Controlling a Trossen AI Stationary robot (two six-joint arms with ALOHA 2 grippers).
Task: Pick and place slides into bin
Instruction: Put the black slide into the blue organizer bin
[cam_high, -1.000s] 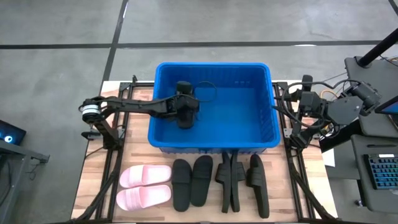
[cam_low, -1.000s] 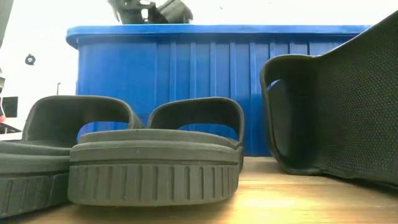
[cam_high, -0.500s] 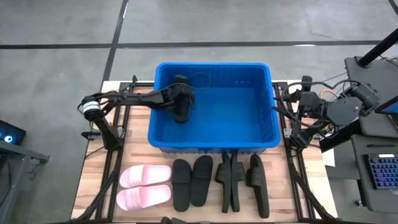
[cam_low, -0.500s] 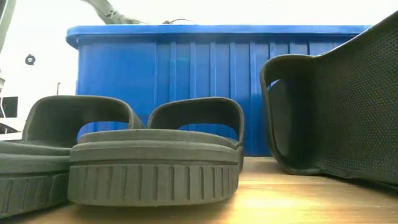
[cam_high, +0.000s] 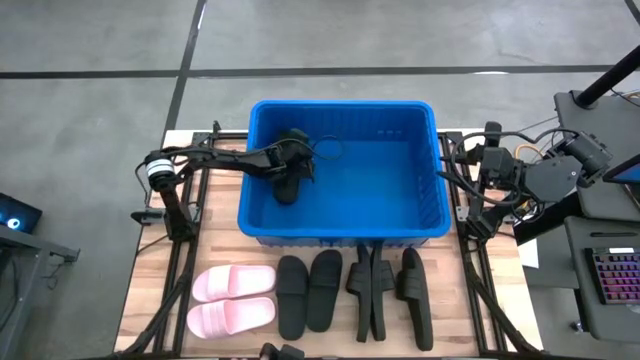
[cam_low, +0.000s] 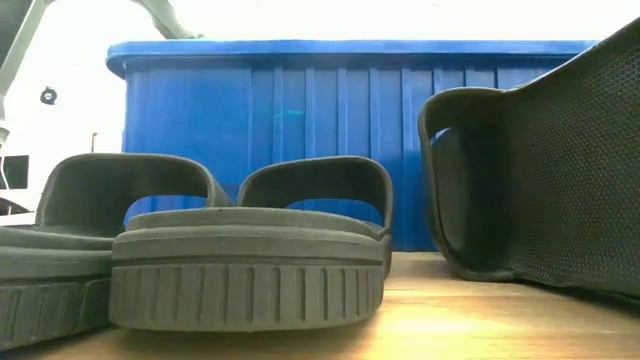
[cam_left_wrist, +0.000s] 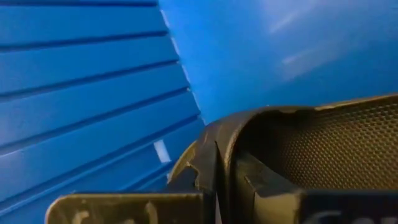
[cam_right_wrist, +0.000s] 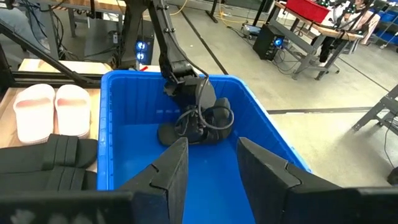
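Black slide going into the bin

Left gripper (cam_high: 290, 178) has sunk lower inside the blue bin (cam_high: 425, 215), jaws clamped on a black slide (cam_high: 287, 187); release next.

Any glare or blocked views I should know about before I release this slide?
Low view: background blown out white; black slides fill the foreground, the bin's front wall hiding its interior. Left wrist view: held slide crowds the lens. High view: evenly lit, left gripper visible inside the bin.

Left hand (cam_high: 290, 178) grip on black slide (cam_high: 288, 186), seemingly closed, hidden inside bin (cam_high: 400, 108).
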